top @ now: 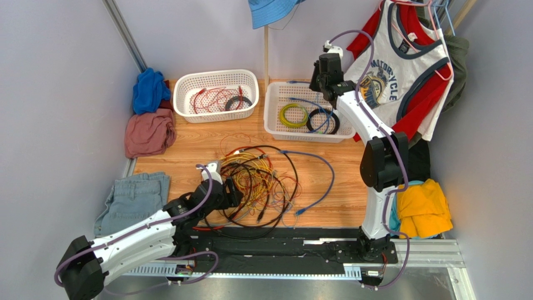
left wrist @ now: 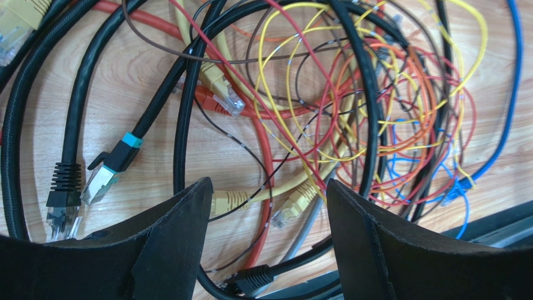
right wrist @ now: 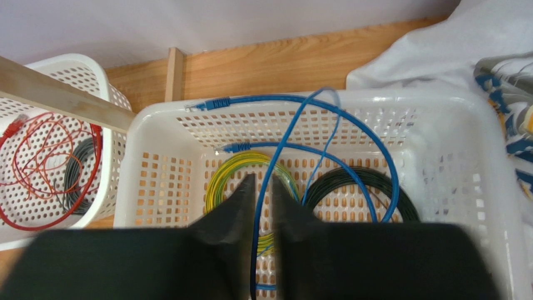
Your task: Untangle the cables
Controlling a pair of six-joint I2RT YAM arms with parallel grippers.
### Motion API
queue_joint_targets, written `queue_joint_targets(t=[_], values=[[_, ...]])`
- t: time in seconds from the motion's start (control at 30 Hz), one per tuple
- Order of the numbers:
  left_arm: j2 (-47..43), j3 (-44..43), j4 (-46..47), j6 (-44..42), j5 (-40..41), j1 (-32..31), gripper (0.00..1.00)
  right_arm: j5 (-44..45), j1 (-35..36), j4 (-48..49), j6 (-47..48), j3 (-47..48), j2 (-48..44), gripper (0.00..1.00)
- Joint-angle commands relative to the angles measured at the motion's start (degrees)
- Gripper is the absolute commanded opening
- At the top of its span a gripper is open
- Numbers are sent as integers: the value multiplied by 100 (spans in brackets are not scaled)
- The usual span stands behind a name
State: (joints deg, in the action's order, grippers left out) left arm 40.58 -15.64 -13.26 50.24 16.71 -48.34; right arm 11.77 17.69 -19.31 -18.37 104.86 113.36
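Note:
The cables (top: 259, 181) lie in a loose tangle of black, red, orange and yellow cords on the wooden table; close up the cables (left wrist: 325, 106) show several plug ends. My left gripper (top: 233, 190) hovers low over the tangle's left side. In its wrist view the left gripper (left wrist: 268, 184) is open, with two yellow plugs (left wrist: 294, 206) and a red cord on the table between its fingers, nothing gripped. My right gripper (top: 322, 84) is over the right basket (top: 275, 128). The right gripper (right wrist: 262, 178) is shut on a thin blue cable (right wrist: 375, 137) that loops down into the basket.
The right basket (right wrist: 156, 125) also holds a yellow-green coil (right wrist: 216, 181) and a black coil (right wrist: 388, 187). The left basket (top: 216, 76) holds red cords. Clothes lie at the left (top: 149, 132) and right (top: 425, 209); shirts hang at the back right (top: 400, 69). Another blue cable (top: 325, 181) trails right of the tangle.

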Motion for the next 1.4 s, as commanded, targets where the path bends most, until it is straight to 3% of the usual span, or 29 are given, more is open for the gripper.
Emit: queue_joint_targets(t=[0.0,0.03,0.2,0.4,0.47,0.63,0.7,0.93,1.13,1.37], values=[[292,-193,289,-5,-27,8,76,-482,-12,-816,-411,614,239,35],[319,-211,297,3,-62,8,76,-544,41,-976,-509,641,230,47],[302,-299,324,-5,-282,8,75,-273,331,-1828,-528,439,-182,60],[-23,-405,131,-41,-274,8,74,1503,858,-2638,115,292,-718,60],[-198,-414,87,-23,-195,8,74,1242,964,-2500,-165,-165,-1297,58],[-507,-466,-63,-23,-71,8,74,143,1595,-182,-509,-3183,-3438,57],[-516,-501,-107,-23,-106,8,74,-341,1807,215,-737,-3655,-3942,57],[-323,-607,-98,30,-168,8,74,-1045,3044,103,-914,-4825,-4015,55],[-392,-739,-432,-14,-54,8,74,-46,4100,41,-878,-5589,-4006,56],[-577,-704,-573,-14,34,8,74,721,4647,-63,-1212,-6267,-4463,57]])
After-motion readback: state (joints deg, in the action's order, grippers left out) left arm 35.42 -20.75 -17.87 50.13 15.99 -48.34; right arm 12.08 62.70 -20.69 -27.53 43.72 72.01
